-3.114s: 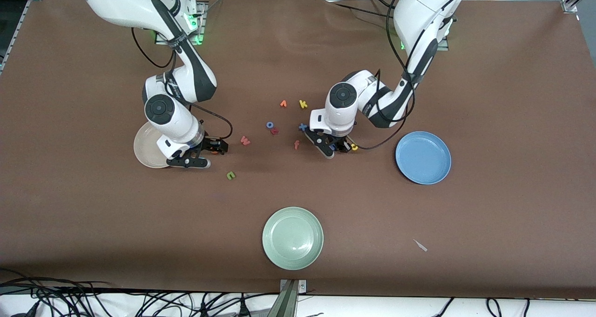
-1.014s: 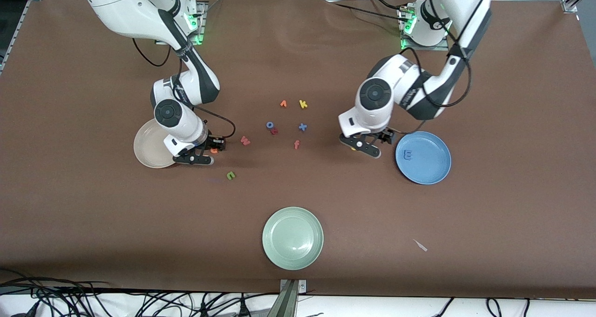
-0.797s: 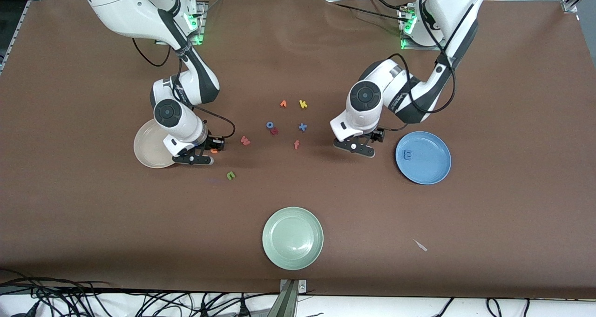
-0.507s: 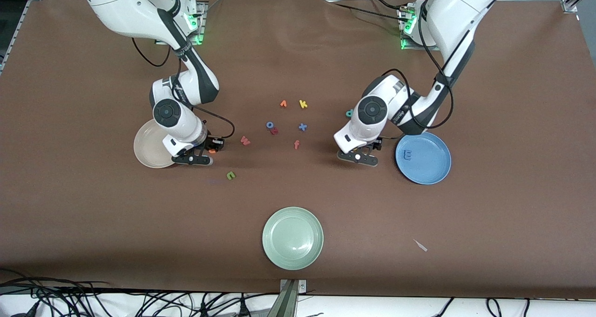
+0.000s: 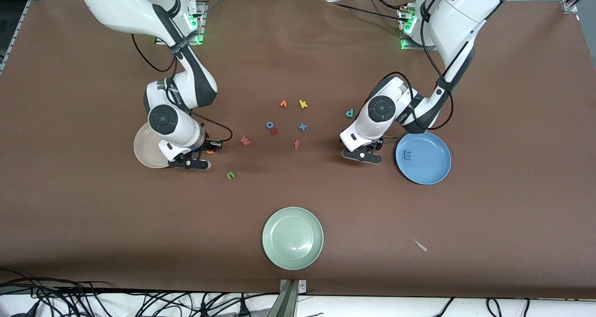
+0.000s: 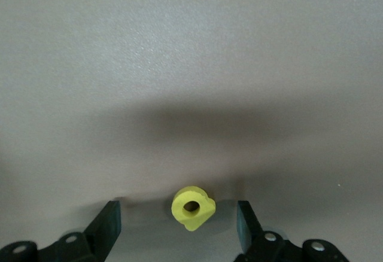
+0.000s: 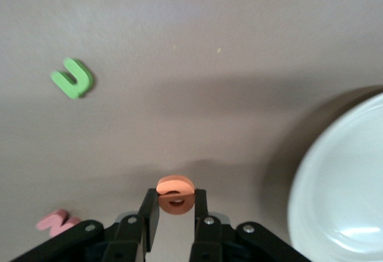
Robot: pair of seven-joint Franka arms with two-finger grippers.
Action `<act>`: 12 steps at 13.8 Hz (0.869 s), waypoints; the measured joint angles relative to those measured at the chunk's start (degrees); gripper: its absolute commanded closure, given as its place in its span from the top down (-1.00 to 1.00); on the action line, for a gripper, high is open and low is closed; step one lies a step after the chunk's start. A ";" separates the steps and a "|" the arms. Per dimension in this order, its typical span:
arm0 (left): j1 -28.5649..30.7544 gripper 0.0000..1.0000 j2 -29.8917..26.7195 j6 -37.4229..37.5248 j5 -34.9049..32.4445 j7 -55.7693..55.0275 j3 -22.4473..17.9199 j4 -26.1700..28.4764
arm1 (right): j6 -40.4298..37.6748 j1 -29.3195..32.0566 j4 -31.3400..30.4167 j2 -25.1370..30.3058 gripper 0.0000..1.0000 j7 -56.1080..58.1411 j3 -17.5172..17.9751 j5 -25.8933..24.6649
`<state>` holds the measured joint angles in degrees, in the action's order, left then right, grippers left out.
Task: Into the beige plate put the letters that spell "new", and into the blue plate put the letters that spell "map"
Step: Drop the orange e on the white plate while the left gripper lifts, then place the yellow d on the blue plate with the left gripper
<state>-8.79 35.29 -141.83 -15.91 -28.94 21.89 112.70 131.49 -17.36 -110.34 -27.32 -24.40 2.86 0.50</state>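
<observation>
My right gripper (image 5: 208,153) (image 7: 175,201) is shut on the orange e (image 5: 210,151) (image 7: 175,193), low over the table beside the beige plate (image 5: 145,150) (image 7: 341,202). The pinkish-red w (image 5: 245,140) (image 7: 57,222) and green n (image 5: 230,175) (image 7: 73,78) lie nearby on the table. My left gripper (image 5: 368,150) (image 6: 178,215) is open and low at the table, its fingers (image 6: 109,223) either side of the yellow round-bowled letter (image 6: 191,207), with gaps on both sides. The blue m (image 5: 408,155) lies in the blue plate (image 5: 430,168). The teal p (image 5: 349,113) lies beside the left arm's wrist.
Spare letters sit mid-table: orange v (image 5: 283,104), yellow k (image 5: 303,104), blue o (image 5: 270,124), a red letter (image 5: 274,131), blue x (image 5: 302,127), salmon f (image 5: 296,144). A pale green plate (image 5: 292,238) stands nearest the front camera, and a small pale scrap (image 5: 420,245) lies toward the left arm's end.
The right gripper has shut on the orange e and shifted slightly toward the beige plate. The left gripper has settled around the yellow letter, its fingers narrowing; its arm swung aside, uncovering the teal p.
</observation>
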 measured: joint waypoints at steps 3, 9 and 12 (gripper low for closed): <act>-0.17 -0.56 -0.01 -0.02 0.00 -0.02 0.23 0.00 | -3.53 0.14 0.32 1.96 -0.59 5.98 -3.51 0.00; 0.27 -0.85 -0.94 0.31 0.00 0.43 0.19 -0.62 | -8.27 0.68 -0.47 2.99 0.18 16.24 -10.29 0.00; 2.08 -0.80 -4.59 6.66 0.00 7.06 0.11 -1.80 | -8.92 1.12 -1.17 2.77 1.00 16.45 -10.66 0.00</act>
<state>-6.70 30.70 -135.18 -15.91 -21.88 22.00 110.90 122.57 -16.24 -111.51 -24.54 -7.95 -7.79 0.50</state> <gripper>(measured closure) 0.687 0.586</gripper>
